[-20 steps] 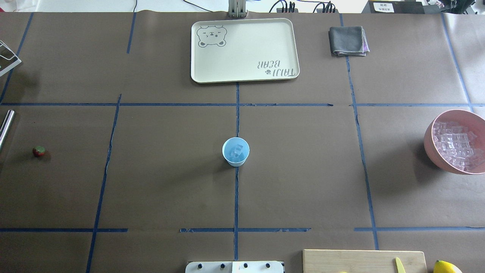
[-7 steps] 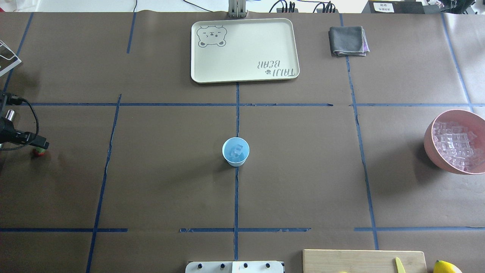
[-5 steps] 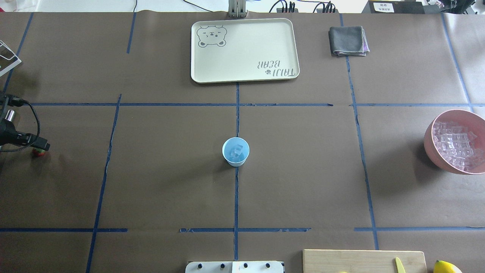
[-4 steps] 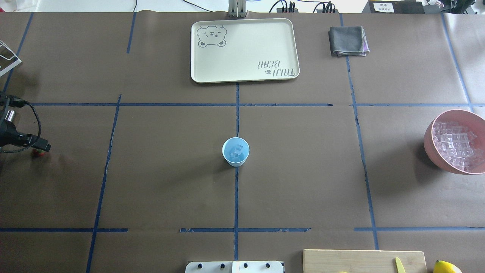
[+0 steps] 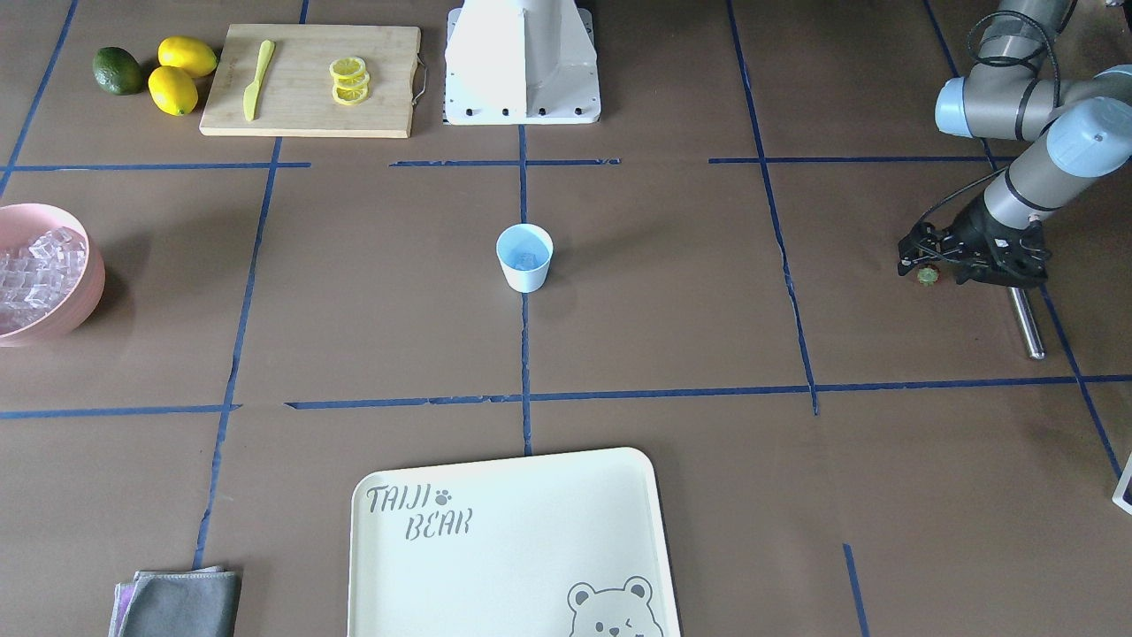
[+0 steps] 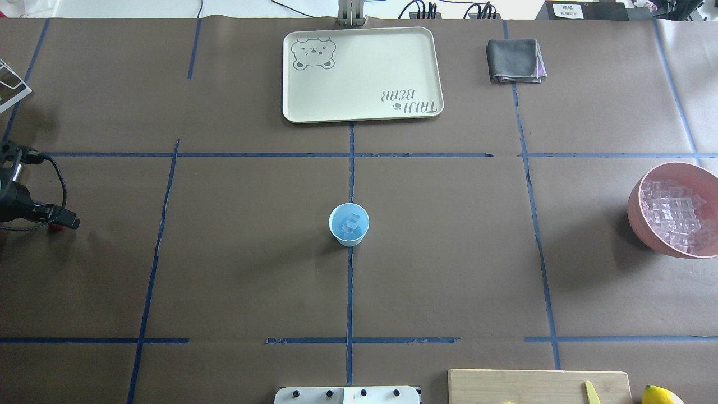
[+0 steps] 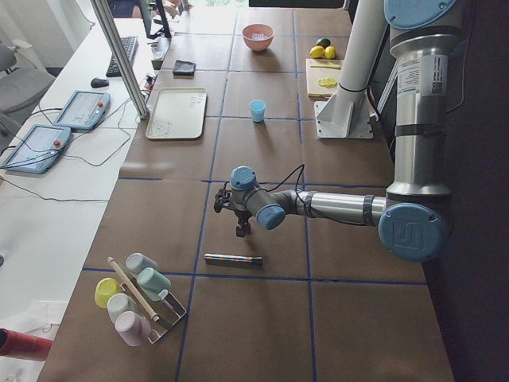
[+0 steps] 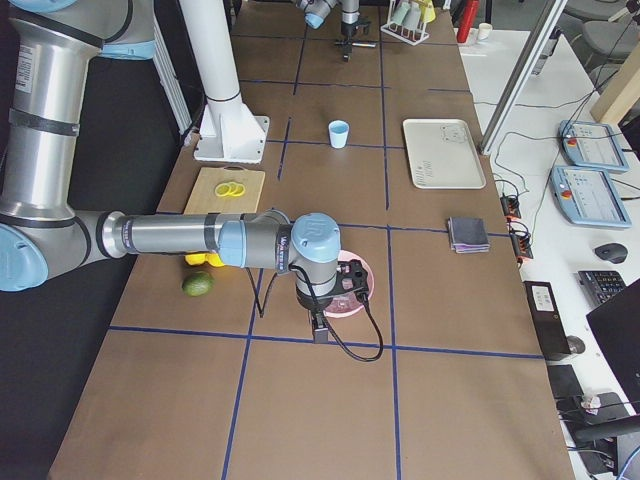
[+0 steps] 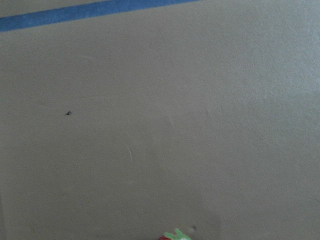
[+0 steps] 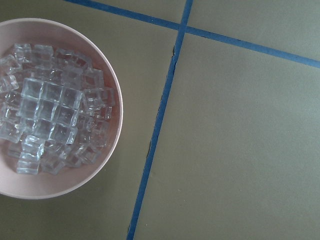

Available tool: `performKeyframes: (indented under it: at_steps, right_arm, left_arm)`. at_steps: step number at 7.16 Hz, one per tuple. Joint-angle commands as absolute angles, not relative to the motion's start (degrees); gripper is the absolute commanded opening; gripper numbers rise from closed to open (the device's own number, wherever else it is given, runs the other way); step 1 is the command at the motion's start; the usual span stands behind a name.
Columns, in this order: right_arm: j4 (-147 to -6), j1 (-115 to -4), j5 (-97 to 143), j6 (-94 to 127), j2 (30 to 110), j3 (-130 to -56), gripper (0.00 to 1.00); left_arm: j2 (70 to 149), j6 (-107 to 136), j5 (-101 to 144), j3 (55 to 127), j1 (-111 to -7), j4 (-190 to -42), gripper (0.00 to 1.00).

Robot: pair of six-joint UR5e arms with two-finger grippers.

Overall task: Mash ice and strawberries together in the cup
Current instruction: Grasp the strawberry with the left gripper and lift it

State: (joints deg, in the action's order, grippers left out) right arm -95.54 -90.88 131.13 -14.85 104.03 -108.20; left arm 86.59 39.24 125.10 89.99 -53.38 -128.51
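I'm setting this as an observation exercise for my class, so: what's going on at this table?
The left gripper hangs just over the strawberry near the end of the table; whether it grips yet is unclear. The light-blue cup stands mid-table with ice cubes inside, no berry. The right arm hovers by the pink bowl holding more cubes.

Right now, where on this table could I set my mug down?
Wide bare paper lies all round the cup, toward the tray and toward the pink bowl. The tray holds nothing. It is crowded at the cutting board with the lemons, and where the left gripper hangs by the strawberry.
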Motion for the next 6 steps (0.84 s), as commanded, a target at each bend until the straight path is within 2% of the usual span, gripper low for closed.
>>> performKeyframes:
  at_steps: [1,2,4,6]
  right_arm:
    - [-95.5,-90.9,131.1,-14.9,104.1,-108.2,0.99]
    - [-95.5,-90.9,131.2,-14.9,104.1,-108.2,0.99]
    - [-95.5,-90.9,131.2,-14.9,104.1,-108.2,0.99]
    - [-95.5,-90.9,132.0,-14.9,104.1,-108.2,0.99]
  left_arm:
    - [86.6,41.1,125.0,90.3,-52.4,-128.5,0.18]
    - [86.4,41.2,125.0,91.2,-52.4,-128.5,0.08]
    - [85.3,41.5,125.2,95.0,-52.4,-127.6,0.03]
    - [87.6,41.7,124.8,104.9,-52.0,-112.9,0.02]
